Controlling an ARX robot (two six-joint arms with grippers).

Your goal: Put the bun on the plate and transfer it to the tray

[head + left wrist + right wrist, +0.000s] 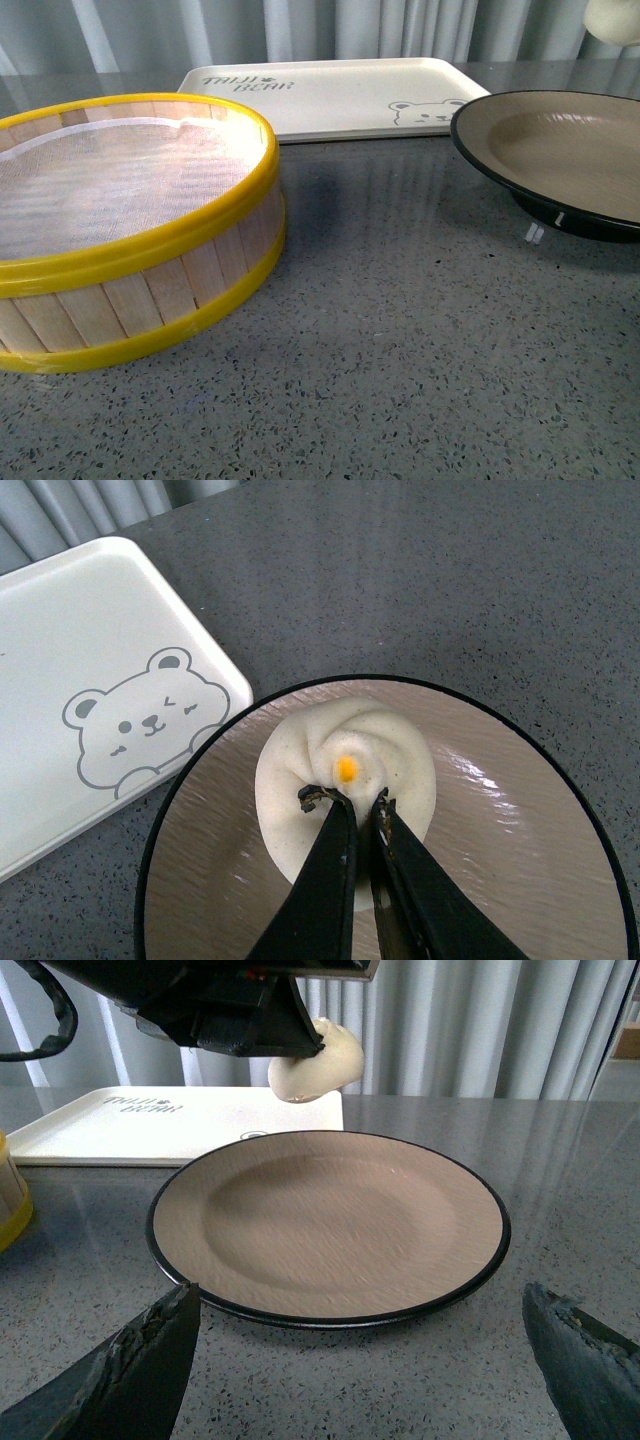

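Observation:
My left gripper (pixel 348 802) is shut on the white bun (pixel 345 780), pinching its pleated top by the orange dot. It holds the bun in the air above the plate (pixel 520 860). The right wrist view shows the bun (pixel 318 1063) hanging from the left gripper above the plate's far side. The tan plate with black rim (pixel 330 1222) sits empty on the grey counter; it also shows at the right of the front view (pixel 560 150). My right gripper (pixel 360 1360) is open, its jaws wide apart just in front of the plate's near rim. The cream bear tray (pixel 330 95) lies behind.
A round wooden steamer basket with yellow rims (pixel 120 220) stands at the front left, lined with white cloth. The tray (pixel 90 680) lies next to the plate, close to its rim. Grey curtains hang behind the speckled counter (pixel 420 350).

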